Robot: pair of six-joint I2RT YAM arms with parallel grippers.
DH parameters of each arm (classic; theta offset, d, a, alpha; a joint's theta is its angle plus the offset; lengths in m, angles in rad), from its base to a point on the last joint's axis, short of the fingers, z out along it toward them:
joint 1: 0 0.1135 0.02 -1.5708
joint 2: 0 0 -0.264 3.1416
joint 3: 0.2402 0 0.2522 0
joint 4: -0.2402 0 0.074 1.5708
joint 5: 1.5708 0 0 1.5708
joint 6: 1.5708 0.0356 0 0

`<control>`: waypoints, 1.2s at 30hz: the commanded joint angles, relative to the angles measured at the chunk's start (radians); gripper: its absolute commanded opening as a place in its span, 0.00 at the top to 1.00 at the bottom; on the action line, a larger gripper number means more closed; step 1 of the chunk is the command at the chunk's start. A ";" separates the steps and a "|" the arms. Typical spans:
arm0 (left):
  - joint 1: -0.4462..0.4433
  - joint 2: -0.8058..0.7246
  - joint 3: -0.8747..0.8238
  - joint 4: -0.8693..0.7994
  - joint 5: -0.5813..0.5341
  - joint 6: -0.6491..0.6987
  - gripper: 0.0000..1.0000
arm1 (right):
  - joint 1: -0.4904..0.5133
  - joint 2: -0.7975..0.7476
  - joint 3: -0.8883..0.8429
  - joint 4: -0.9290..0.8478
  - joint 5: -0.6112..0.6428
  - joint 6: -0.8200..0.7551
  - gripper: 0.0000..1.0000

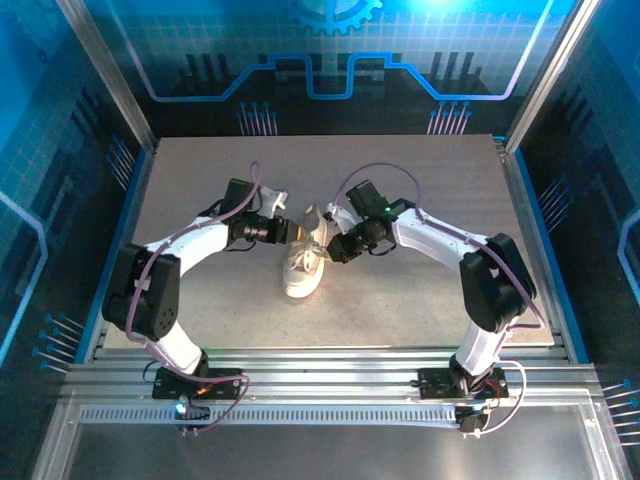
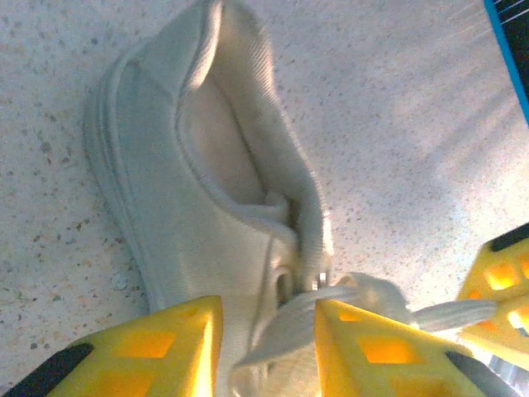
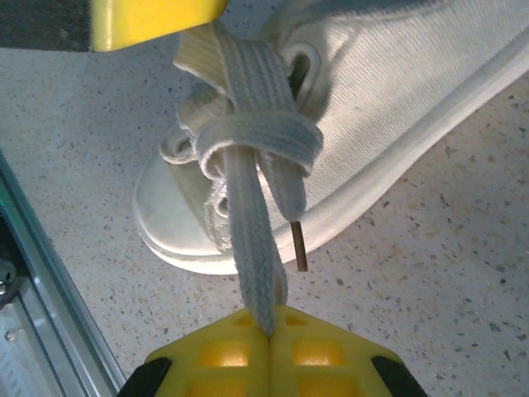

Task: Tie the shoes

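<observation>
On the speckled table (image 1: 200, 200), right pincer (image 3: 270, 331) clamps the sneaker (image 1: 303, 265) lace (image 3: 248, 240); left pincer (image 2: 269, 331) released

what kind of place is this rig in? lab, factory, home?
Probably a robotics lab test cell, not a home: aluminium-framed enclosure, blue circuit-pattern wall panels, and a speckled grey tabletop holding one small white canvas sneaker.

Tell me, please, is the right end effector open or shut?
Shut: the right end effector pinches a pale flat lace, no gap showing.
</observation>
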 commanded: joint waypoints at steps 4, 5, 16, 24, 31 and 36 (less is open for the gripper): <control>0.007 -0.062 -0.005 -0.025 -0.023 0.035 0.65 | 0.005 0.004 -0.021 0.073 -0.193 -0.013 0.60; 0.008 -0.056 -0.004 -0.027 -0.033 0.031 0.65 | -0.002 -0.004 -0.032 0.090 -0.213 -0.009 0.58; 0.009 -0.013 -0.012 0.026 -0.043 -0.087 0.53 | -0.117 0.013 -0.142 0.259 -0.190 0.066 0.72; 0.012 0.005 -0.018 0.023 -0.024 -0.100 0.53 | -0.038 0.084 -0.134 0.336 -0.199 0.056 0.69; 0.012 0.002 -0.035 0.029 -0.019 -0.108 0.53 | -0.019 0.123 -0.121 0.382 -0.187 0.073 0.71; 0.014 0.001 -0.050 0.036 -0.019 -0.110 0.53 | -0.015 0.134 -0.111 0.385 -0.180 0.071 0.70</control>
